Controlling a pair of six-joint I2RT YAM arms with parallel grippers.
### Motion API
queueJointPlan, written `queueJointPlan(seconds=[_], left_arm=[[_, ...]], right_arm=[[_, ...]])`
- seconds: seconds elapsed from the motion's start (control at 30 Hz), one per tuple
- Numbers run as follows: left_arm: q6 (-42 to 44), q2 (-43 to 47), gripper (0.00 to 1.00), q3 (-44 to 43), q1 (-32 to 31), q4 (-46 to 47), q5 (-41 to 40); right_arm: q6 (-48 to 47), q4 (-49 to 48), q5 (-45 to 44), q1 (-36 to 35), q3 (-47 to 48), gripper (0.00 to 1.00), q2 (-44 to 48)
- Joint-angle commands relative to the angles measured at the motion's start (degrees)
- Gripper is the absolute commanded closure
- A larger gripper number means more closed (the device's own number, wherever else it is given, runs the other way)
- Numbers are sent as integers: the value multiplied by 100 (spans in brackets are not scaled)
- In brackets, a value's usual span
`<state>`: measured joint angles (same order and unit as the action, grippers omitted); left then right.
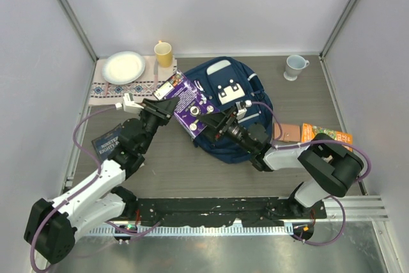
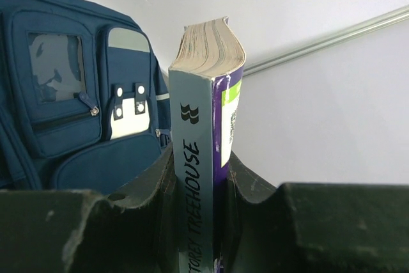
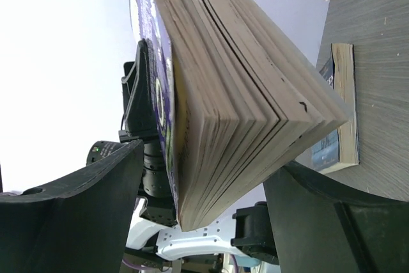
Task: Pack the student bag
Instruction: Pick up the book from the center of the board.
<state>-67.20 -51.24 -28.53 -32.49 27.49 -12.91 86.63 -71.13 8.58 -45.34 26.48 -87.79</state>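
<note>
The student bag point(image 1: 214, 71), navy with a white buckled flap, lies flat on the table's middle; in the left wrist view the bag point(image 2: 64, 132) is at the left. A thick purple paperback point(image 1: 188, 100) hangs above the bag's left edge. My left gripper point(image 1: 167, 107) is shut on it, the grey spine point(image 2: 198, 126) pinched between the jaws point(image 2: 201, 171). My right gripper point(image 1: 216, 123) meets the book from the right. It stands open point(image 3: 208, 171), its jaws on either side of the page block point(image 3: 236, 81) with gaps showing.
A white plate point(image 1: 124, 66) on a patterned mat point(image 1: 105, 91) and a yellow cup point(image 1: 163, 54) sit at the back left. A pale mug point(image 1: 294, 66) is at the back right. A dark book point(image 1: 107, 145) lies at the left; a brown item point(image 1: 287, 132) and an orange packet point(image 1: 326, 134) lie at the right.
</note>
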Motion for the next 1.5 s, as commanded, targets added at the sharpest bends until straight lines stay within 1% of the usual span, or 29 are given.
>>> queueJointPlan(seconds=[0.0, 0.2, 0.3, 0.6, 0.73, 0.93, 1.03, 1.13, 1.27, 1.37, 1.4, 1.47], left_arm=[[-250, 62, 91, 129, -20, 609, 87], [-285, -8, 91, 146, -20, 600, 16], [-294, -52, 91, 155, -20, 670, -36], [-162, -210, 91, 24, -20, 793, -160], [-171, -325, 92, -29, -20, 899, -124], [-109, -342, 92, -100, -12, 890, -186], [-74, -351, 92, -152, -12, 837, -186], [-65, -378, 92, -170, -12, 837, -160], [-48, -386, 93, -179, -3, 873, -107], [-83, -316, 93, -135, -3, 820, -46], [-83, -290, 93, -109, -3, 776, 24], [-39, -220, 93, -109, -3, 688, 112]], right_arm=[[-15, -884, -409, -27, 121, 23, 95], [29, -920, -524, -27, 50, 21, 253], [223, -928, -533, -89, 94, 20, 297], [205, -173, -752, -379, -73, 20, 754], [319, -129, -735, -431, -47, 21, 728], [338, -226, -498, -694, 200, 21, 386], [354, -94, -637, -722, 69, 21, 438], [311, -49, -533, -722, 50, 21, 482], [240, -120, -647, -573, -20, 21, 491], [336, -304, -630, -345, -55, 24, 394], [346, -400, -577, -161, -55, 26, 359], [372, -734, -498, 16, -55, 28, 227]])
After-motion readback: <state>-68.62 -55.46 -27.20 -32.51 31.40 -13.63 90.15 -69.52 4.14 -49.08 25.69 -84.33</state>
